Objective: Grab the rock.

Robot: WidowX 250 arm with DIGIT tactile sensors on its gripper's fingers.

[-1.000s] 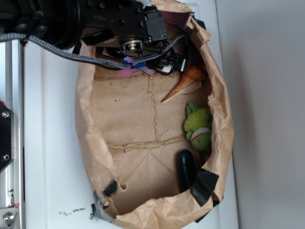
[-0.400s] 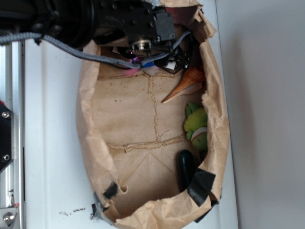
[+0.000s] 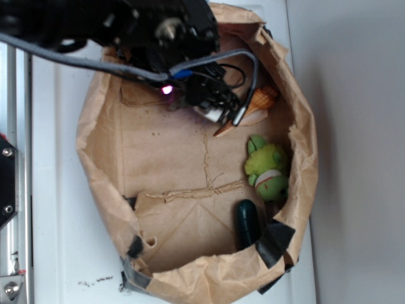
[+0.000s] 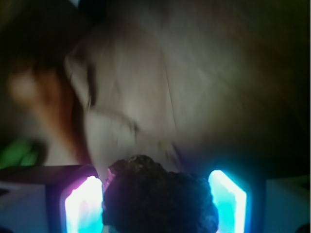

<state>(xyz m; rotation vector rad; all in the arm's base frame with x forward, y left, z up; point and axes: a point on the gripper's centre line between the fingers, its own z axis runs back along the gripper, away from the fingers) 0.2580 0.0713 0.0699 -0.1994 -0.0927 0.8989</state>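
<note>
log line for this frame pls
phase: lift | gripper: shut on rock | arm: over bag | shell, frog toy, dark oval: untouched in bag

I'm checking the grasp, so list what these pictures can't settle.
- Rock: wrist view, bottom edge cuts off its lower part; exterior view, the arm hides it.
- Hand: wrist view, rock sits between the glowing fingers, but contact at each side is too dark to confirm.
- Shell: exterior view, partly behind the hand; wrist view, an orange blur.
- Bag floor: wrist view, motion-blurred.
</note>
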